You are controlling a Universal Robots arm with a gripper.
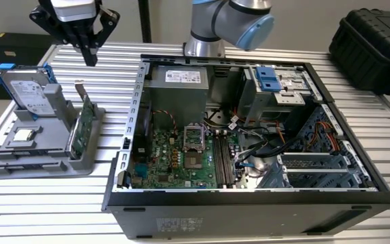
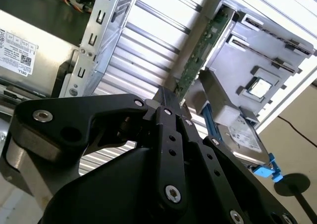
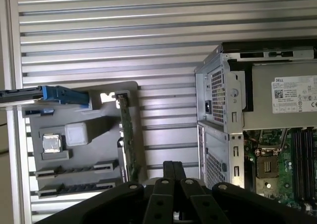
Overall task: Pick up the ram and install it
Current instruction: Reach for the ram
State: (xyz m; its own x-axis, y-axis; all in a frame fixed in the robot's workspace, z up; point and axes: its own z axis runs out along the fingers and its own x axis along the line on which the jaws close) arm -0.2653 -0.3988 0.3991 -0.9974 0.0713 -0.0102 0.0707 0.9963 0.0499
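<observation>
Aluminium slats form the table (image 1: pixel 46 208) on which an open black computer case (image 1: pixel 249 213) lies, with a grey holder (image 1: pixel 19 170) just beside it toward 9 o'clock in the exterior view. The gripper (image 1: pixel 91 60) hangs at about 10 o'clock in that view, above the far end of the holder and touching nothing. Its black fingers (image 3: pixel 169 170) are clenched tip to tip in both wrist views, with no object seen between them. On the holder, a silver hard drive (image 1: pixel 29 89) in a blue frame stands upright at the far end, and a green card (image 1: pixel 87 122) with a metal bracket stands on edge along the side nearest the case. A small square processor chip (image 1: pixel 23 135) lies flat near the holder's middle. The fingertips sit nearest the green card (image 3: pixel 128 140), as the first wrist view shows. Two long dark slots (image 3: pixel 77 167) run across the near end of the holder. Whether the ram stands edge-on in one of them cannot be told. Inside the case, the motherboard (image 1: pixel 174 157) carries parallel dark memory slots (image 1: pixel 223 157) toward 3 o'clock of its processor socket (image 1: pixel 193 145); whether any of them is filled cannot be told either.
</observation>
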